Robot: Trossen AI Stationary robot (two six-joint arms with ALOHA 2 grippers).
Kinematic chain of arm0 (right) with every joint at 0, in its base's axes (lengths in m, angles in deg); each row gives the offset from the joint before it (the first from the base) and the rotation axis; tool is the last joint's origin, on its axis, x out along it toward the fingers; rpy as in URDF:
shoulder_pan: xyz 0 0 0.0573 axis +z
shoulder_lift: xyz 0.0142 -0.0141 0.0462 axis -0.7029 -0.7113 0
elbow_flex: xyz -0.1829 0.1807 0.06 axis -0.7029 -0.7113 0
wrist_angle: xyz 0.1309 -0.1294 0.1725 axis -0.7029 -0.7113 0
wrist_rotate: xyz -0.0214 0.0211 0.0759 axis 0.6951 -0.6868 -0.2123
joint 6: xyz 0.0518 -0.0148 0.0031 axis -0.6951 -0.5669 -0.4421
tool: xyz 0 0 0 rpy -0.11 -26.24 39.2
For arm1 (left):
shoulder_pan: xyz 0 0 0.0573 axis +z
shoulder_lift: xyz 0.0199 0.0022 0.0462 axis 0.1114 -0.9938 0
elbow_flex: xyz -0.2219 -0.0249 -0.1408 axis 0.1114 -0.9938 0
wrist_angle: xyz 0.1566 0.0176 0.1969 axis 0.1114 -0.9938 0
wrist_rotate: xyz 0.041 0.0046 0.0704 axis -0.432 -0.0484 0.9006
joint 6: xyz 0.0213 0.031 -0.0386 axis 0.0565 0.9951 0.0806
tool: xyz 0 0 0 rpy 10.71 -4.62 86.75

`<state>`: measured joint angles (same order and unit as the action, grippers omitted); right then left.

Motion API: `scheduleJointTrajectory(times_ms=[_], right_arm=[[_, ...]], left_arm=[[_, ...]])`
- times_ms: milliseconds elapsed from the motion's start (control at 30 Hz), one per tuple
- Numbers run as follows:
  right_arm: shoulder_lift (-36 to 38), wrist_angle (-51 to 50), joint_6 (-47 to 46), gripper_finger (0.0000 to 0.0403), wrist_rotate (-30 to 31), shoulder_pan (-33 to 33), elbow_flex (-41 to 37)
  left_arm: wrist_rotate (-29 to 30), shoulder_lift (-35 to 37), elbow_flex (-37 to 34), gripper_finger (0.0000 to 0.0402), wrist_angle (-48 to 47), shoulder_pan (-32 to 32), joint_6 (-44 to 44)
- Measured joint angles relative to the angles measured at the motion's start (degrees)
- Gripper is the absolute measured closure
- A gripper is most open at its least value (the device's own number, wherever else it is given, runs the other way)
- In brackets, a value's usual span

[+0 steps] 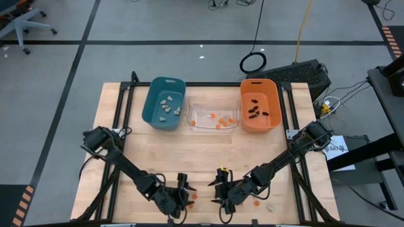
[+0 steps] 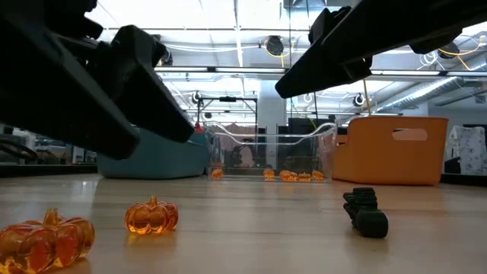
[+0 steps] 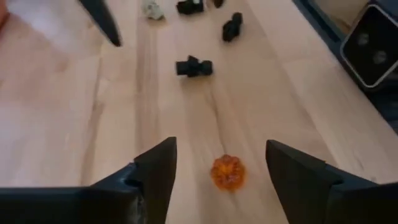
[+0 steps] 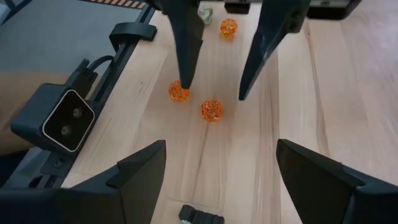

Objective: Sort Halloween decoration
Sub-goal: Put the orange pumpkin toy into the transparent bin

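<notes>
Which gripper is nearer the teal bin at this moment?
Left. The left gripper sits at the table's near edge, below the teal bin and a little toward the middle. The right gripper is beside it but farther across, under the clear bin.

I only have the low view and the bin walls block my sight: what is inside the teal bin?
Observer: The teal bin holds pale lumps.
Operator: And the orange bin?
Observer: The orange bin holds black spidery pieces.
Operator: Is the left end effector gripping anything?
Observer: No. The left end effector is open, and an orange pumpkin lies loose on the table between its jaws.
</notes>
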<state>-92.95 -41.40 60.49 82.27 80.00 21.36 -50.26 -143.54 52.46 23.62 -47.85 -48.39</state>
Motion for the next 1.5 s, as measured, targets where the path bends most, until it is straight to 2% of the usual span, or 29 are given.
scheduleJointTrajectory(times_ms=[300,700,1000,1233,1500], right_arm=[[0.00,-0.03,0.07,0.0112,0.00,0.01,0.00],[0.02,0.01,0.09,0.0112,-0.01,0.01,0.00],[0.02,0.00,0.13,0.0112,-0.01,0.01,0.00],[0.04,0.04,0.17,0.0112,0.06,0.01,0.00],[0.04,0.11,0.37,0.0112,0.12,0.01,0.00]], left_arm=[[-0.46,-3.90,-0.02,0.0151,3.79,0.09,0.73],[-1.85,-4.04,-0.73,0.0151,3.78,1.31,0.69],[-5.15,-4.00,-6.16,0.0155,12.96,2.71,0.62],[-9.82,-4.00,-7.56,0.0221,15.30,3.33,0.74],[-10.93,-7.17,-7.50,0.0296,18.92,4.03,2.32]])
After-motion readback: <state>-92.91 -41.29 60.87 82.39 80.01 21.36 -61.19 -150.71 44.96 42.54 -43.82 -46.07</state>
